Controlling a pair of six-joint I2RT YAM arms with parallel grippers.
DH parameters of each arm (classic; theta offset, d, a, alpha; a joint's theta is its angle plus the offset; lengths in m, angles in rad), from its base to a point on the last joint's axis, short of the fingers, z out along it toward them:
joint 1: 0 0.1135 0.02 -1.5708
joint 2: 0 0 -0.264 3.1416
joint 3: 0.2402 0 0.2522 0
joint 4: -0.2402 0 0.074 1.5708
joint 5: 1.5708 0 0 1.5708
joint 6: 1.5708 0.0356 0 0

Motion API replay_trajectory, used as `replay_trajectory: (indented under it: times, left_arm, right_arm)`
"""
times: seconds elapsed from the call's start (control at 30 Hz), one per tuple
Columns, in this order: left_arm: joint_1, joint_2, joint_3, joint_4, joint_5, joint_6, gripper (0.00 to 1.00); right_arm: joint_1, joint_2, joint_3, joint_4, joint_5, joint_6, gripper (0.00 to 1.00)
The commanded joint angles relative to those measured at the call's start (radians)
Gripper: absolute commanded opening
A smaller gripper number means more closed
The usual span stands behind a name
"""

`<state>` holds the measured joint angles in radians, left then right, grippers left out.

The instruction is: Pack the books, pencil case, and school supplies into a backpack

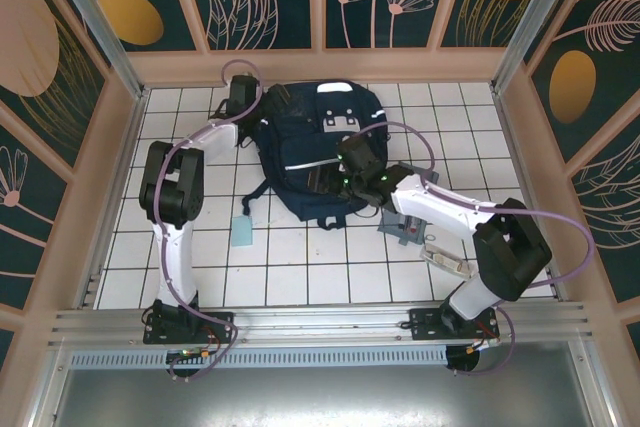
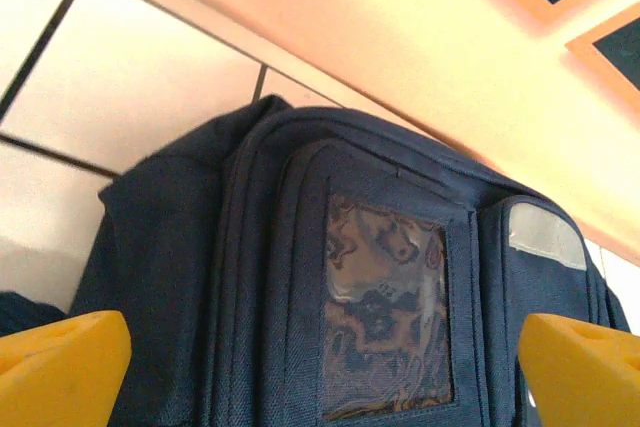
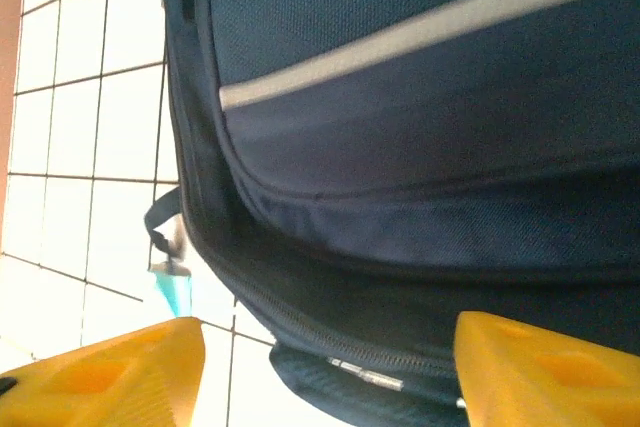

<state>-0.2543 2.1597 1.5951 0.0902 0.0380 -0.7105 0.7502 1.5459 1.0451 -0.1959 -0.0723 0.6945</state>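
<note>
The backpack lies flat toward the far side of the white-tiled table, roughly midway between the two side walls, its white stripe running across the navy fabric and its dark straps trailing toward the near edge. The left gripper sits at the bag's far-left corner with its jaws released and spread wide. From the left wrist, its yellow fingers stand at either edge of the picture, with the bag's clear window pocket between them and nothing held. The right gripper hangs over the bag's right half. From the right wrist, its yellow fingers are well apart and clamp nothing, with the zipped edge of the bag running between them; I can't tell whether they touch the fabric. Just off the bag's near-left corner lies the small light-blue flat piece on the tiles, also seen from the right wrist. To the right, partly under the right arm, is the grey pencil case, and near it, closer to the front, the whitish oblong piece.
</note>
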Motion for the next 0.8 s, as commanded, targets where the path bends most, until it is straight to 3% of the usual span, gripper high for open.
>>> replay_trajectory:
  times: [0.0,0.03,0.1,0.23,0.43,0.63,0.77]
  left_arm:
    - [0.011,-0.02,0.069,-0.16,-0.044,0.14,0.99]
    - [0.012,-0.045,0.059,-0.186,-0.05,0.154,0.99]
    - [0.01,-0.115,-0.002,-0.191,-0.023,0.152,0.99]
    - [0.007,-0.279,-0.222,-0.101,0.132,0.071,0.99]
    - [-0.013,-0.471,-0.591,0.12,0.236,-0.108,0.93]
    - [-0.058,-0.428,-0.653,0.17,0.276,-0.135,0.93]
    - [-0.058,-0.334,-0.586,0.196,0.293,-0.142,0.93]
  right_arm:
    - [-0.026,-0.064,0.05,-0.068,0.125,-0.07,0.9]
    - [-0.052,-0.072,0.056,-0.074,0.139,-0.095,0.99]
    - [-0.121,-0.076,0.071,-0.078,0.137,-0.145,0.99]
    - [-0.314,-0.029,0.08,-0.011,0.05,-0.265,0.97]
    - [-0.48,0.148,0.107,0.087,-0.027,-0.315,0.55]
    - [-0.45,0.247,0.039,0.181,-0.101,-0.242,0.13]
    - [-0.378,0.206,-0.062,0.213,-0.084,-0.18,0.1]
